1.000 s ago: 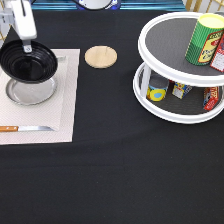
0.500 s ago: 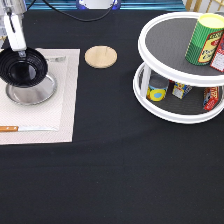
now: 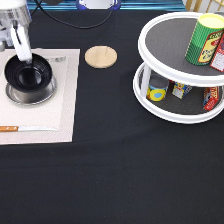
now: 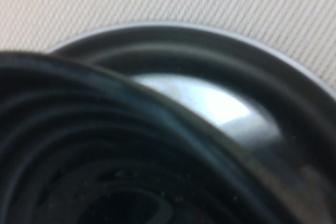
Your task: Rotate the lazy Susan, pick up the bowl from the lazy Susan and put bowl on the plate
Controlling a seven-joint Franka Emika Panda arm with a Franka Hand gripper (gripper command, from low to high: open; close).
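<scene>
At the exterior view's top-left corner of the table, the gripper (image 3: 24, 54) reaches down with its fingers clamped on the upper rim of the bowl (image 3: 29, 74), so the bowl lies directly under the hand and a little toward the exterior view's bottom from the fingertips. The relation that matters is vertical: the bowl sits over the plate (image 3: 30, 94), whose silver rim shows as a crescent along the bowl's lower edge, which suggests the bowl is nearly centred but offset slightly toward the exterior view's top. Whether the bowl's base already touches the plate or hangs just above it cannot be told from the exterior view; the wrist view shows the bowl's dark ridged wall (image 4: 90, 150) close over the plate's bright bottom (image 4: 202, 105), with the two very near. The plate rests on a pale placemat (image 3: 65, 110) along the left edge of the table, with a wooden coaster (image 3: 100, 56) just beside the mat. The lazy Susan (image 3: 172, 60), well apart at the top-right corner, carries cans and packets on both tiers but no bowl, so the lift and carry appear done.
</scene>
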